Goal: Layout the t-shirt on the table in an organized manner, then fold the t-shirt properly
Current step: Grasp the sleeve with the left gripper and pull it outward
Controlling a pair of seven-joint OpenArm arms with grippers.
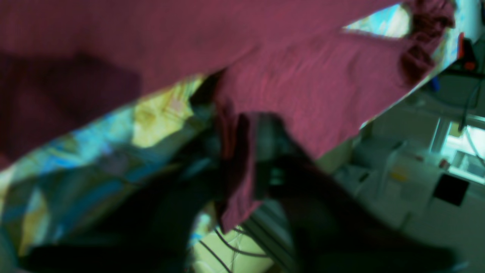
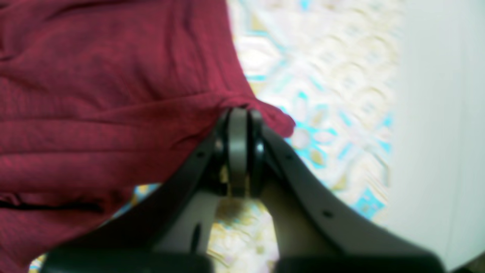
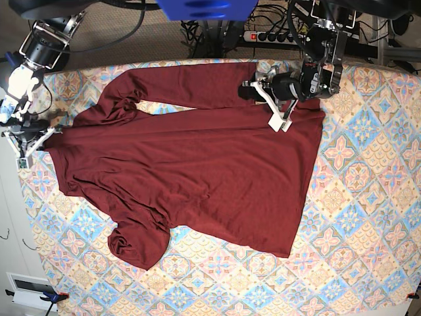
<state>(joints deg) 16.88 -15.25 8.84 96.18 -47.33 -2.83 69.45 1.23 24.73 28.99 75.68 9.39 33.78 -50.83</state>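
The dark maroon t-shirt (image 3: pixel 197 164) lies spread across the patterned table (image 3: pixel 355 217), one sleeve bunched at the near left. My right gripper (image 3: pixel 41 136) is at the shirt's left edge. In the right wrist view its jaws (image 2: pixel 238 113) are pressed together on a pinch of the t-shirt (image 2: pixel 94 94) above the table (image 2: pixel 322 94). My left gripper (image 3: pixel 273 108) is over the shirt's far right corner. The left wrist view is blurred: my left gripper (image 1: pixel 246 163) has a fold of the t-shirt (image 1: pixel 303 76) caught between its dark fingers, lifted off the table (image 1: pixel 94 151).
Cables and a power strip (image 3: pixel 276 33) lie behind the table's far edge, next to a blue part (image 3: pixel 204 8). A white unit (image 3: pixel 13 230) stands along the table's left edge, seen as a white surface (image 2: pixel 435 132) in the right wrist view.
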